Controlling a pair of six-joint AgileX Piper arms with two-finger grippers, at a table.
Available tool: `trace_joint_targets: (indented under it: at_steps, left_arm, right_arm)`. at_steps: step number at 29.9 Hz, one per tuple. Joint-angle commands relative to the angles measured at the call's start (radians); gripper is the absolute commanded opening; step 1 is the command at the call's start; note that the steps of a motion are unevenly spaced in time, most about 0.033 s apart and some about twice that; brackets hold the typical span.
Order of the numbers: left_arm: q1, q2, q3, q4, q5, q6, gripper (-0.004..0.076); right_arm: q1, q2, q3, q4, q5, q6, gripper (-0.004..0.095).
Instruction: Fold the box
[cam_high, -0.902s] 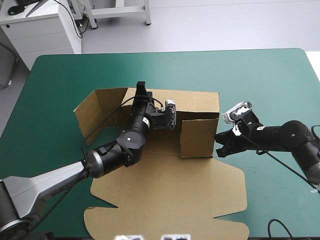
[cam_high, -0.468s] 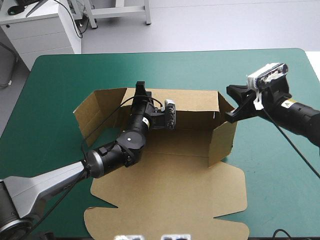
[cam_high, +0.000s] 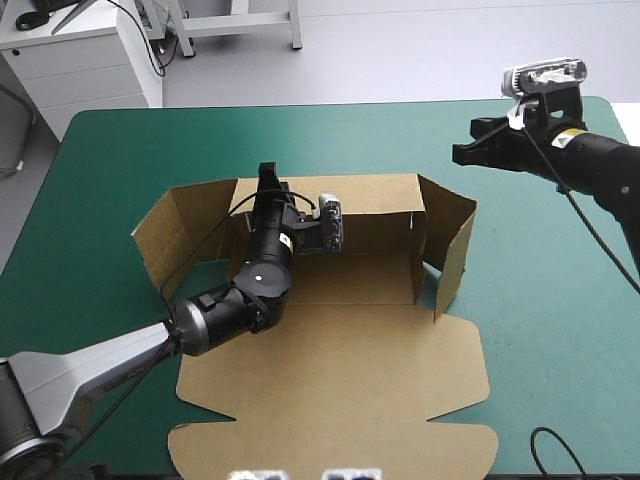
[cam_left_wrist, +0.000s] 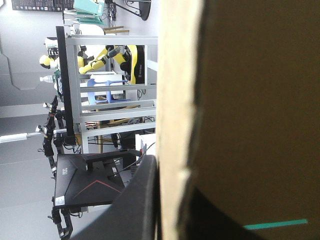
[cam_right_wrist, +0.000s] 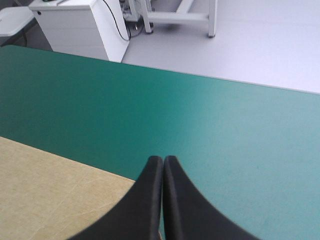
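The brown box (cam_high: 340, 370) lies mid-table, its lid sheet flat toward the near edge. Its back wall (cam_high: 370, 200) stands upright. The left side flap (cam_high: 175, 225) and the right side flap (cam_high: 450, 240) stand splayed outward. My left gripper (cam_high: 266, 180) is shut on the top edge of the back wall near its left end. In the left wrist view the box (cam_left_wrist: 250, 100) fills the space between the left gripper's (cam_left_wrist: 172, 175) fingers. My right gripper (cam_high: 462, 153) hangs shut and empty, raised beyond the box's far right corner. The right wrist view shows the right gripper (cam_right_wrist: 163, 162) over the teal-green cover, with the box (cam_right_wrist: 45, 195) beside it.
The teal-green cover (cam_high: 560, 300) stretches to the right of the box and behind it up to the far edge (cam_high: 330, 102). A white cabinet (cam_high: 80, 50) stands off the table's far left corner.
My right gripper left the right side flap and rose toward the far right. That flap swung outward. The back wall and my left gripper shifted a little left.
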Motion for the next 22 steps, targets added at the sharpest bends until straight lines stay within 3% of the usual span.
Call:
trace_joint_targets:
  at_steps: [1, 10, 22]
  left_arm:
    - [-0.002, -0.040, -0.030, 0.043, 0.033, -0.024, -0.0007]
    - [-0.002, -0.040, -0.030, 0.043, 0.031, -0.027, -0.0007]
    - [-0.002, -0.040, -0.030, 0.043, 0.007, -0.027, -0.0007]
  right_arm:
    - [-0.001, 0.064, -0.079, -0.012, 0.007, 0.082, -0.0008]
    - [-0.001, 0.240, -0.110, -0.013, 0.085, 0.188, -0.0003]
    - [0.000, 0.307, -0.107, -0.006, 0.267, 0.157, -0.0004]
